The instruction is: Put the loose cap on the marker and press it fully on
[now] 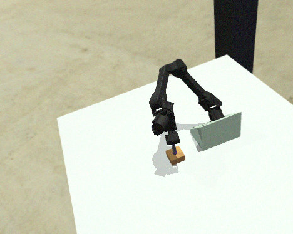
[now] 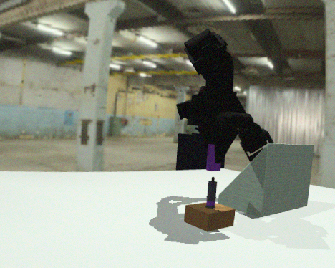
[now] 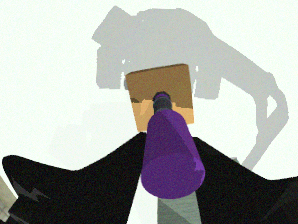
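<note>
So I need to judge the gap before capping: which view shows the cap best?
The exterior view: the purple cap hangs in the jaws, clearly apart above the marker. The wrist view shows it large but hides the gap. The top view hides it behind the gripper.

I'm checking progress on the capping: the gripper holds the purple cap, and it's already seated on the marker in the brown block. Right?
Not seated. The gripper holds the purple cap above the marker, with a visible gap over its tip in the exterior view. The marker does stand in the brown block.
</note>
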{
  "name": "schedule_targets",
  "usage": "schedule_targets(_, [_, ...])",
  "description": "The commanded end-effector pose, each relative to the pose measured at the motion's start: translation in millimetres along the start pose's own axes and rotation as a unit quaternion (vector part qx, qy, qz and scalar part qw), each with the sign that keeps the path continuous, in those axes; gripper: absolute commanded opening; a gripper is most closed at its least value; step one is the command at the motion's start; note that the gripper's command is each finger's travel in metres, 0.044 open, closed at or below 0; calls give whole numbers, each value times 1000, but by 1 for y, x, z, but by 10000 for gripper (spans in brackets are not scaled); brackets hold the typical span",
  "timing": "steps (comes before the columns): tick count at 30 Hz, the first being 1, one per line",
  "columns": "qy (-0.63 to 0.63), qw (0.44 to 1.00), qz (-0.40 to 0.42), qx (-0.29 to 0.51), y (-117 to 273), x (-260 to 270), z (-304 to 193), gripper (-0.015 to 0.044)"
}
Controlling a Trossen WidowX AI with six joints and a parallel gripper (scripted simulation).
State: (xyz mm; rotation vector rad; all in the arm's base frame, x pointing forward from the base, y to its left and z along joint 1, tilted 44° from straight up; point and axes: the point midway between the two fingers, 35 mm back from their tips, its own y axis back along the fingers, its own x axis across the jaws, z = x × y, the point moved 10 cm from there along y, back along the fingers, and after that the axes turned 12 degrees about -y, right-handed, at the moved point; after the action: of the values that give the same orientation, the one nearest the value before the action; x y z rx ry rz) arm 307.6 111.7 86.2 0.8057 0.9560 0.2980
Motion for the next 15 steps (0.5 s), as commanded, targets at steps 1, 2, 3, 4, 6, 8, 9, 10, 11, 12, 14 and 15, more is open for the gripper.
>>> schedule_targets(1, [-2, 1000, 1, 1, -3, 0, -1, 0])
schedule_targets(2, [-2, 1000, 1, 1, -4, 1, -1, 0])
schedule_targets(3, [-2, 1000, 1, 1, -5, 1, -1, 0])
schedule_targets(4, [-2, 1000, 1, 1, -6, 1, -1, 0])
schedule_targets(6, [-2, 1000, 1, 1, -10, 1, 0, 0])
schedule_targets(8, [-2, 1000, 1, 1, -13, 1, 0, 0])
schedule_targets(9, [-2, 1000, 1, 1, -15, 1, 0, 0])
schedule_targets(10, [-2, 1000, 1, 1, -16, 1, 0, 0])
schedule_targets(11, [-2, 1000, 1, 1, -18, 1, 0, 0])
schedule_targets(12, [-2, 1000, 1, 1, -20, 1, 0, 0])
schedule_targets(14, [-2, 1000, 1, 1, -23, 1, 0, 0])
schedule_targets(15, [-2, 1000, 1, 1, -24, 1, 0, 0])
